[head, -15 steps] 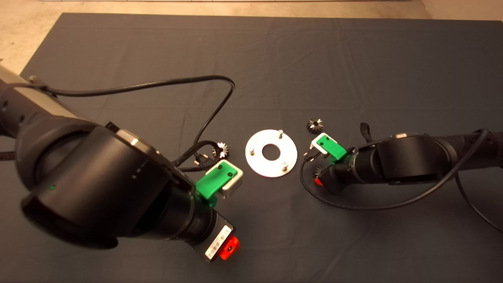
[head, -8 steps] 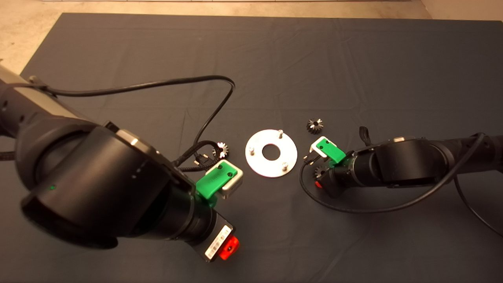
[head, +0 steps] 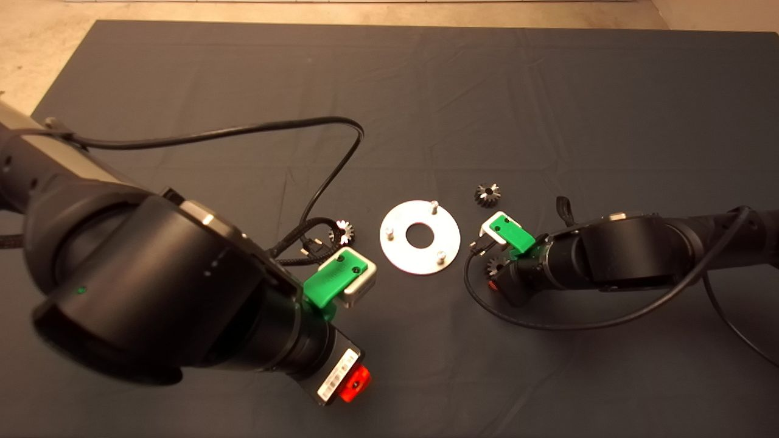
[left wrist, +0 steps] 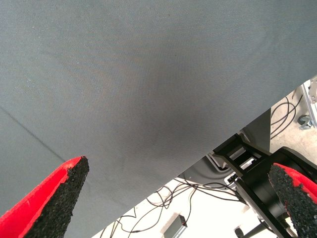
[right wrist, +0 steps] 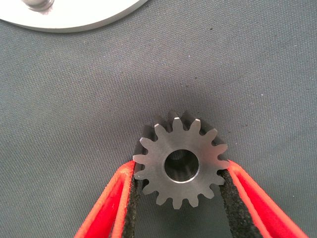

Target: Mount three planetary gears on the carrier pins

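The silver carrier disc [head: 401,255] lies mid-mat with three upright carrier pins [head: 434,205] and none of them bears a gear. One planetary gear [head: 487,194] lies right of the disc and another [head: 344,231] lies left of it by a cable. The third gear [right wrist: 168,144] rests flat on the mat with my right gripper [right wrist: 180,165] shut on it, both pads against its teeth. In the head view this gripper [head: 496,275] sits just right of the disc and half covers that gear. My left gripper [head: 354,384] hangs open near the mat's front edge, holding nothing.
A black cable [head: 286,128] loops from the left arm across the mat toward the left gear. The disc's rim [right wrist: 74,17] shows close beyond the held gear. Floor, cables and a black frame [left wrist: 247,163] show past the mat edge in the left wrist view.
The right arm shifted slightly toward the mat's front, settling lower around the gear. The left arm, the disc and the other two gears have not moved.
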Controlling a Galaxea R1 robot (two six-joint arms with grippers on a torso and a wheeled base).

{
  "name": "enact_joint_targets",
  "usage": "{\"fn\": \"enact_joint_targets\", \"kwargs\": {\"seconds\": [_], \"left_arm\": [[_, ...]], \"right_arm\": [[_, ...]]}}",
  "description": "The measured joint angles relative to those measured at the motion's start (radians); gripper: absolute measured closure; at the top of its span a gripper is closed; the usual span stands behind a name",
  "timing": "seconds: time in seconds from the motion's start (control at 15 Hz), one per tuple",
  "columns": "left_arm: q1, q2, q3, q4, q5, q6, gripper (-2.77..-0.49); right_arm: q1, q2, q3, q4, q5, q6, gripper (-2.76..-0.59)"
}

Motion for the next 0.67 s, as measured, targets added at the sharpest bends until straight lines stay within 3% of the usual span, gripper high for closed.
{"fn": "enact_joint_targets", "kwargs": {"seconds": [0.33, 0.67], "left_arm": [[0.0, 0.0, 0.0, 0.0, 0.0, 0.0, -2.64], [0.0, 0.0, 0.0, 0.0, 0.0, 0.0, -2.64]], "right_arm": [[0.0, 0.0, 0.0, -0.003, -0.001, 0.0, -1.01], [0.0, 0.017, 0.0, -0.003, -0.015, 0.0, -0.96]]}}
